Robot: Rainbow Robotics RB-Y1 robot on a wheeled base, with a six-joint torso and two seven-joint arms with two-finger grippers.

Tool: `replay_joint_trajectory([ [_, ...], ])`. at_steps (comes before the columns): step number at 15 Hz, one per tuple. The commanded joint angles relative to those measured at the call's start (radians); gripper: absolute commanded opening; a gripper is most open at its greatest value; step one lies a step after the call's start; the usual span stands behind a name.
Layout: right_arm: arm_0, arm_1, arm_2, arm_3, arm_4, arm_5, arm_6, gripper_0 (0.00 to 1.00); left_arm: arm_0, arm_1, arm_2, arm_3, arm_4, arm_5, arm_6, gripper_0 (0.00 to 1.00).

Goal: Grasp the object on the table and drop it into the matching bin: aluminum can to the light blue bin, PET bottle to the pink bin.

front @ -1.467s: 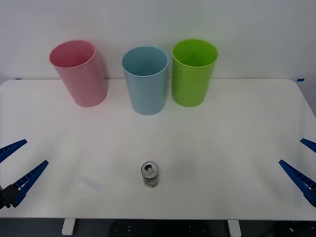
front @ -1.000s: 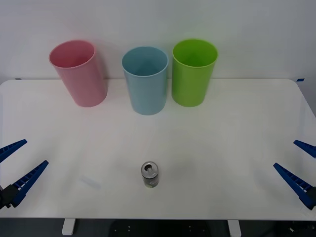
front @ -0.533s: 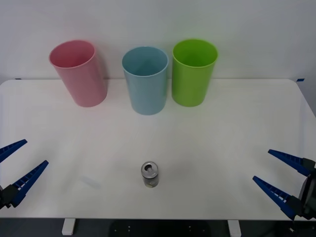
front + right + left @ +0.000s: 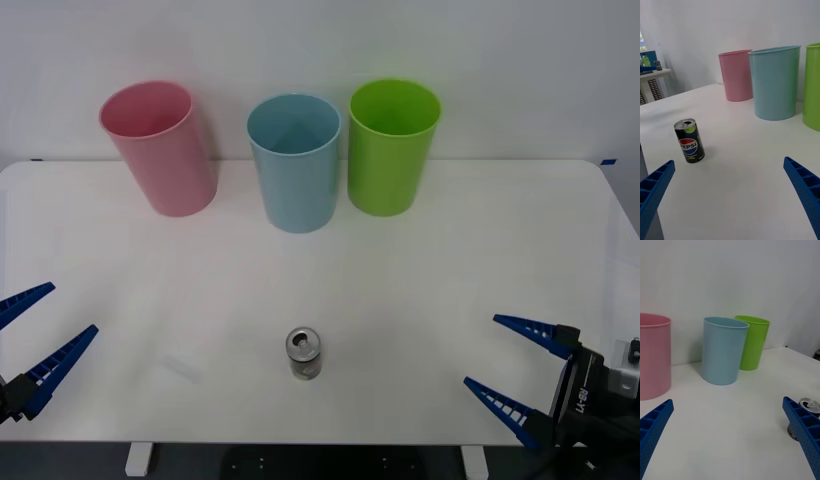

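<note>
Risk sits mainly in the approach: your right pincer [image 4: 508,369] is spread wide and low over the desk [image 4: 450,260], to the right of the aluminum can [image 4: 304,354], and a fast sideways sweep could let one finger clip the can's wall and tip or roll it before the jaws straddle it. The can stands upright on the near part of the desk, well short of the light blue bin [image 4: 295,163], which rises straight behind it with the pink bin [image 4: 160,148] on the bin's left and a lime green bin [image 4: 392,146] just beside it on the right; a carry that drifts right could drop the can into the green one instead. Compared with a moment ago, your right pincer has come inward from the desk's right edge toward the can, while the left pincer [image 4: 32,340], also spread open, waits unchanged far to the can's left.
</note>
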Motion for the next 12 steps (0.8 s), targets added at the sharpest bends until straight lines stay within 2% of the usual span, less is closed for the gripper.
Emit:
replay_joint_trajectory([
  [1,-0.055,-0.001,0.068,0.072,0.000,0.000,0.046,1.00,0.000,0.000,0.000,0.000,0.000,0.000,0.000,1.00],
  [4,-0.099,-0.001,0.153,0.117,0.000,0.017,0.067,1.00,0.000,0.000,0.000,0.000,0.000,0.000,0.000,1.00],
  [10,-0.156,0.005,0.327,0.118,-0.015,0.162,0.129,1.00,0.000,0.000,0.000,0.000,0.000,0.000,0.000,1.00],
  [12,-0.170,0.023,0.358,0.118,-0.007,0.204,0.150,1.00,0.000,0.000,0.000,0.000,0.000,0.000,0.000,1.00],
])
